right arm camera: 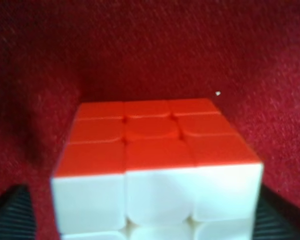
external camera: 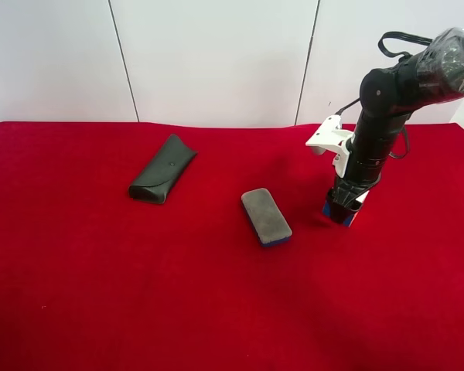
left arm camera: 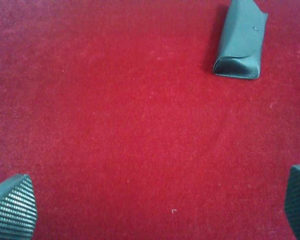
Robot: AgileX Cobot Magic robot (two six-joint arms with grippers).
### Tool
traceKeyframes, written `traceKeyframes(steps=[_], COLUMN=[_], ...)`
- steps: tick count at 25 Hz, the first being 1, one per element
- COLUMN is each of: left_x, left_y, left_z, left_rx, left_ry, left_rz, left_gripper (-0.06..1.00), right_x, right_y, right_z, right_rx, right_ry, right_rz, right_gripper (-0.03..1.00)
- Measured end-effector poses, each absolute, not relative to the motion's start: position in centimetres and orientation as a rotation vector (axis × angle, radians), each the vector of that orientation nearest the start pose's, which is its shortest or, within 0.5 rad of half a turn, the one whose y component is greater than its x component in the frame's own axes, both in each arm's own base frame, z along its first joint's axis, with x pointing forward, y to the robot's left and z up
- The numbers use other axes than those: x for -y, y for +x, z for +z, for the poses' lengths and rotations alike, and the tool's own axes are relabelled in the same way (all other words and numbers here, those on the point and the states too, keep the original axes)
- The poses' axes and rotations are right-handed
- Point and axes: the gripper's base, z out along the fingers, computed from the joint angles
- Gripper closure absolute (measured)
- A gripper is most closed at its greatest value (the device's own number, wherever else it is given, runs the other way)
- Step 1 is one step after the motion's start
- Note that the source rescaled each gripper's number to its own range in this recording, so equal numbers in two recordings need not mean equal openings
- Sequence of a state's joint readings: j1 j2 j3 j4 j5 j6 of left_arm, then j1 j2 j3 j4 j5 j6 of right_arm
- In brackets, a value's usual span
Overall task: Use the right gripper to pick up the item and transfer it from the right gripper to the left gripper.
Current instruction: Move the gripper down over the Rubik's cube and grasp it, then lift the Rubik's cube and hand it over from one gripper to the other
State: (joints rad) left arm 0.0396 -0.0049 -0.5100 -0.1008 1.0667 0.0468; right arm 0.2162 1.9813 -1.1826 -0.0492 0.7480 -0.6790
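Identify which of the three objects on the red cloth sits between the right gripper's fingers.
The small puzzle cube with red and white faces, flanked by the black ribbed fingers; the grey oblong eraser and dark green glasses case lie apart.

Right arm (external camera: 371, 147) down, left fingers (left arm camera: 12, 207) apart

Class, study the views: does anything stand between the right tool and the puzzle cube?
Nothing visible does. The right tool stands over the puzzle cube, a finger either side; the grey eraser lies apart.

The cube (external camera: 349, 220) is mostly hidden under the right hand (external camera: 342, 210); the right wrist view shows it blurred, its white face cut off.
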Motion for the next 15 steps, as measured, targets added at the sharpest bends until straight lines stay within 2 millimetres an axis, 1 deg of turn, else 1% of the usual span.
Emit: traceKeyframes(steps=[2,5,15], left_x=[0.83,0.83,0.83], left_y=[-0.7,-0.7,-0.7], left_z=[27.99,27.99,27.99], left_rx=[-2.032,-2.032,-2.032], left_ry=[0.013,0.013,0.013], left_rz=[-0.066,-0.066,-0.066], left_gripper=[-0.06,-0.06,-0.06], right_x=[-7.44,-7.35,-7.32], right_y=[35.51,35.55,35.57], right_z=[12.91,12.92,12.96], right_rx=[-2.712,-2.707,-2.702], right_ry=[-1.367,-1.379,-1.385], right_rz=[-0.101,-0.117,-0.125], right_gripper=[0.8,0.97,0.97])
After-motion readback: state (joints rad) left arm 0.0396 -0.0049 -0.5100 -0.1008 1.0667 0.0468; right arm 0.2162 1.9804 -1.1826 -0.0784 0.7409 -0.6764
